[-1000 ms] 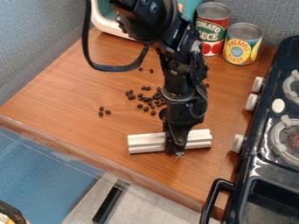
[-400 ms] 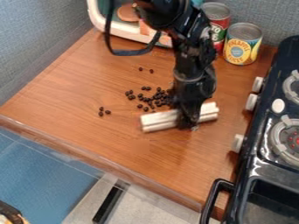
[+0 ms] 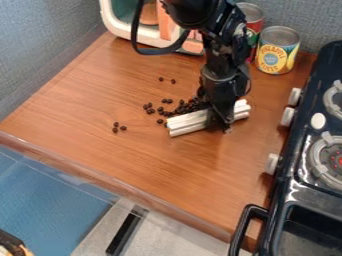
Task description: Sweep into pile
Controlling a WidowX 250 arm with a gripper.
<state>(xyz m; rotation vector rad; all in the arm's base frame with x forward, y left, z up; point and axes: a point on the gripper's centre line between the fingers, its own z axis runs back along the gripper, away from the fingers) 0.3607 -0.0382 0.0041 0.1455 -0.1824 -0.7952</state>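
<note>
I hold the ribbed white bar point(image 3: 188, 122) by its middle in the gripper point(image 3: 222, 125), jaws parted only by what they grip, so that both ends jut out as a broad sweeping edge low over the counter point(image 3: 133, 160), right beside the thickest cluster of dark beans point(image 3: 192, 105).

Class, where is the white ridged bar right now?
In the camera view, the white ridged bar lies on the wooden counter, in the claw, against the pile's near edge.
</note>
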